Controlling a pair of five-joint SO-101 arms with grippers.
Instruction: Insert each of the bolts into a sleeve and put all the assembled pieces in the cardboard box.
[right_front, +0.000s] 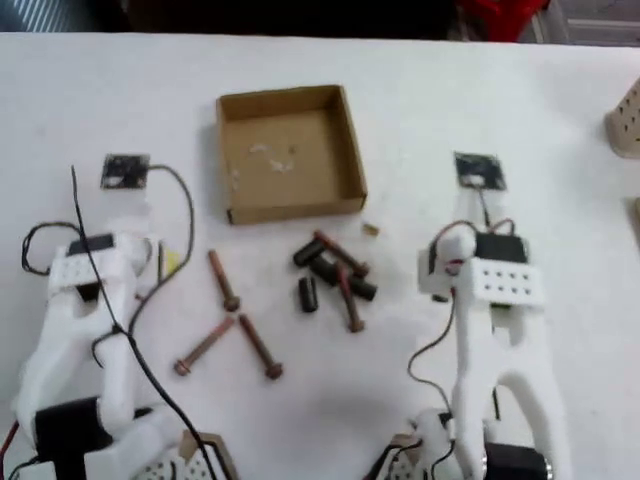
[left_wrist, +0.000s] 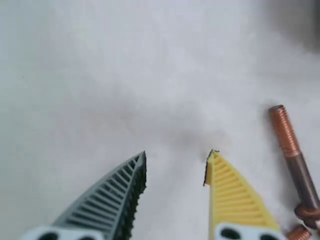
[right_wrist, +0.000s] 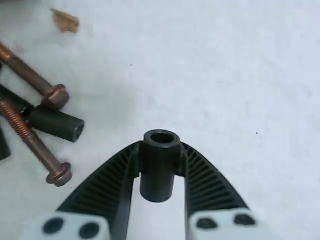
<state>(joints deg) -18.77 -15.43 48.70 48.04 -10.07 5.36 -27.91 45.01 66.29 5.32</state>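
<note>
My gripper (right_wrist: 160, 151) clamps a black sleeve (right_wrist: 160, 172) upright between both fingers (right_wrist: 212, 185), bore open on top. Off to one side, apart from my fingers: a second sleeve (right_wrist: 57, 124) lying flat, long bolt (right_wrist: 34, 145) crossing it, another bolt (right_wrist: 32, 77) beside it. Farther out, a cardboard scrap (right_wrist: 65, 21) on the white table (right_wrist: 225, 75).

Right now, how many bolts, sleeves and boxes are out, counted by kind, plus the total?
copper-coloured metal bolts: 5
black cylindrical sleeves: 5, likely, since the pile overlaps; 1 of them is in the right end effector
open brown cardboard box: 1
Total: 11
</note>
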